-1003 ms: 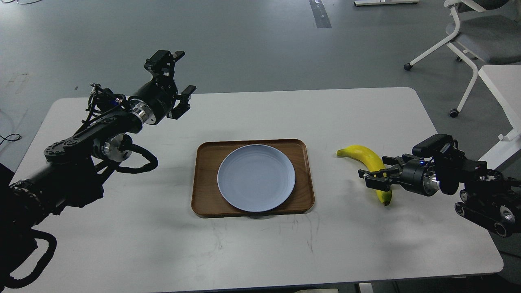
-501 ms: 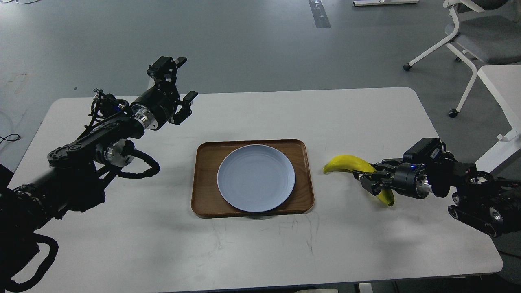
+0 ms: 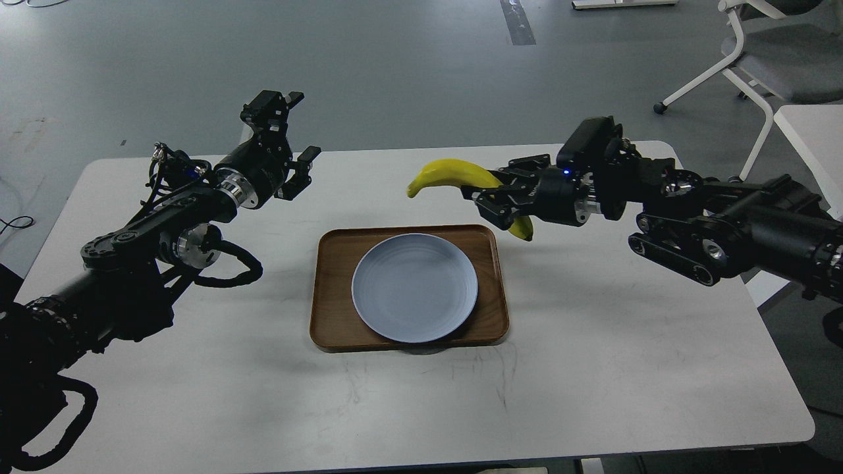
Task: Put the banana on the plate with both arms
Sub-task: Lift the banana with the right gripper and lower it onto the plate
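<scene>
Above the far right corner of the tray, my right gripper has its fingers closed around the banana, holding it in the air, clear of the table. Most of the fruit sticks out to the left as a yellow arc; where the fingers wrap it the peel is hidden, and only a short stub with the dark tip shows again below the gripper. I cannot tell how many fingers bear on it, since they merge into one black mass.

On the tray sits the plate, bare and whole in view, with the banana up and behind its far rim, not over its middle.

My left gripper hangs over the far left part of the table, well apart from the tray, its fingers spread and nothing between them. Its upper finger reads against grey floor, the lower against the white top. Both arms run out of view at the picture's edges, the left one dissolving into dark bulk at the bottom corner. A chair is cut off at the top right.
</scene>
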Robot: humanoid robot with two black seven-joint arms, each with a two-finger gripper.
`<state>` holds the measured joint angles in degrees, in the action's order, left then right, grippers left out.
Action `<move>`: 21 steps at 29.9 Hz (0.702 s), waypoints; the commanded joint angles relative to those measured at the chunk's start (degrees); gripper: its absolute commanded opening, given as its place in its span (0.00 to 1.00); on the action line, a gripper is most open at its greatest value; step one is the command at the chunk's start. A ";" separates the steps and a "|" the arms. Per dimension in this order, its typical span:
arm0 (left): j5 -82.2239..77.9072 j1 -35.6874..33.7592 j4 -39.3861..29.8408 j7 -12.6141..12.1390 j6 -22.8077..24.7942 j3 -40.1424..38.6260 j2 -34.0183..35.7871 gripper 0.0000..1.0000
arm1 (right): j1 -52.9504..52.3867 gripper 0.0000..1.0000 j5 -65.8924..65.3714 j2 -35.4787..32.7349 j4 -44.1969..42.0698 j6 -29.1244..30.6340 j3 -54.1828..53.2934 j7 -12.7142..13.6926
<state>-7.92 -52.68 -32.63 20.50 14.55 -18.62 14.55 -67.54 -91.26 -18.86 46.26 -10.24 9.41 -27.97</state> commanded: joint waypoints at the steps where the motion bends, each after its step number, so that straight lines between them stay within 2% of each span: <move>1: 0.01 0.03 0.02 -0.02 -0.04 -0.01 0.13 0.98 | -2.16 0.00 0.03 5.93 -0.73 1.54 3.59 -0.03; 3: 0.01 -0.06 0.02 -0.02 -0.22 -0.01 0.13 0.98 | -2.95 0.00 0.03 11.54 -2.39 3.03 6.57 0.98; 8: 0.01 -0.23 0.02 -0.02 -0.92 -0.01 0.04 0.98 | -2.07 0.00 0.03 16.48 -7.49 4.97 10.71 1.69; 19: 0.01 -0.41 0.02 -0.11 -1.28 -0.01 0.31 0.98 | 1.44 0.00 0.11 17.81 -9.87 5.06 13.44 1.78; 21: 0.01 -0.41 0.02 -0.11 -1.28 -0.01 0.39 0.98 | 1.71 0.06 0.11 17.81 -9.79 4.97 13.44 1.78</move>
<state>-7.92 -53.10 -32.61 20.47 13.24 -18.63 14.79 -66.32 -91.16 -1.05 36.46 -5.18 22.81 -26.17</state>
